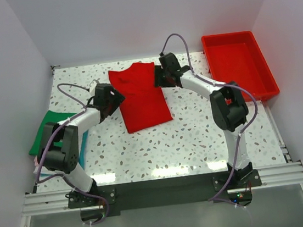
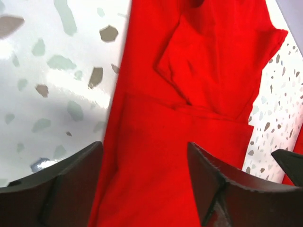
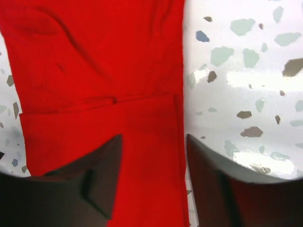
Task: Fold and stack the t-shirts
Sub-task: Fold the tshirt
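Note:
The bright red t-shirt [image 1: 143,100] lies on the speckled table with its sleeves folded in. It keeps about the same width toward the front. My left gripper [image 1: 118,99] is open at the shirt's left edge. In the left wrist view the red cloth [image 2: 203,71] fills the gap between the fingers [image 2: 71,189] of the gripper [image 2: 144,161]. My right gripper [image 1: 159,80] is open at the shirt's upper right edge. Its wrist view shows the gripper [image 3: 154,151] straddling the side edge of the cloth [image 3: 94,61]. A green t-shirt [image 1: 44,133] lies at the far left.
A rigid red plastic tray [image 1: 265,72] stands at the back right. A teal cloth edge [image 1: 83,146] shows beside the green shirt under the left arm. White walls enclose the table on three sides.

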You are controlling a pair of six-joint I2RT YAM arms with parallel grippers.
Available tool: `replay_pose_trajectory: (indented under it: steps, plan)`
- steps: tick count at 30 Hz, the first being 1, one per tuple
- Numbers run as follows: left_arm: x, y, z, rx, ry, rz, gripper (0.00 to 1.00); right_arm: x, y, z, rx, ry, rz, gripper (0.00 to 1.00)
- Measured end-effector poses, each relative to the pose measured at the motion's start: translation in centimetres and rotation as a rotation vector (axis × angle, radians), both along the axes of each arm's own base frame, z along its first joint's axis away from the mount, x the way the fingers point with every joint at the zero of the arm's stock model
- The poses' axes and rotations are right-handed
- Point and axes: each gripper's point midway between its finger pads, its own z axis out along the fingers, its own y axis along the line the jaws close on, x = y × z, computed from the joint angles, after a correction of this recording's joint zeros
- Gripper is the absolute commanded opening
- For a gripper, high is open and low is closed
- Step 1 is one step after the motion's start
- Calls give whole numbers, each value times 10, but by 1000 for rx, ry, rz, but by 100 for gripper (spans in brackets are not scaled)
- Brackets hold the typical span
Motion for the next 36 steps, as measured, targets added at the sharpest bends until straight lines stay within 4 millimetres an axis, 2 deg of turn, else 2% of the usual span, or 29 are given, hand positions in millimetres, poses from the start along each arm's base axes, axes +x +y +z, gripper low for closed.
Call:
replay_pose_trajectory:
  steps: [3, 6, 8, 11, 13, 15, 18, 23, 26, 29, 32, 33, 35, 36]
  plan:
    - [6, 13, 5, 8, -13, 1, 81, 1, -9, 0, -14, 20, -3, 68]
    - [6, 15, 17, 19, -37, -9, 70, -1, -16, 5, -15, 21, -13, 65]
    - [-1, 6, 29, 23, -63, -33, 64, -14, -21, 6, -20, 32, -11, 61]
    - [-23, -23, 39, 44, -77, -87, 58, -43, -24, 4, -35, 61, 1, 53]
    - [-43, -44, 36, 46, -74, -132, 51, -64, -23, -2, -41, 74, 18, 43]
    - [-68, -59, 21, 48, -46, -186, 44, -86, -24, -16, -50, 107, 34, 35]
    - [-92, -58, -10, 65, 24, -204, 39, -108, -27, -41, -74, 165, 47, 29]
    - [-105, -54, -40, 103, 97, -189, 38, -129, -40, -77, -106, 240, 35, 29]
    - [-115, -53, -48, 110, 116, -180, 38, -131, -40, -77, -84, 220, 24, 29]
    - [-117, -53, -47, 110, 109, -171, 40, -135, -40, -77, -70, 202, 23, 29]
    - [-121, -51, -45, 107, 105, -167, 50, -142, -40, -77, -64, 198, 25, 31]
    - [-123, -50, -42, 108, 101, -168, 58, -144, -40, -76, -62, 200, 24, 34]
    - [-125, -47, -31, 108, 78, -172, 63, -150, -42, -76, -64, 203, 16, 39]
    - [-125, -46, -24, 106, 65, -169, 66, -153, -44, -75, -69, 206, 14, 45]
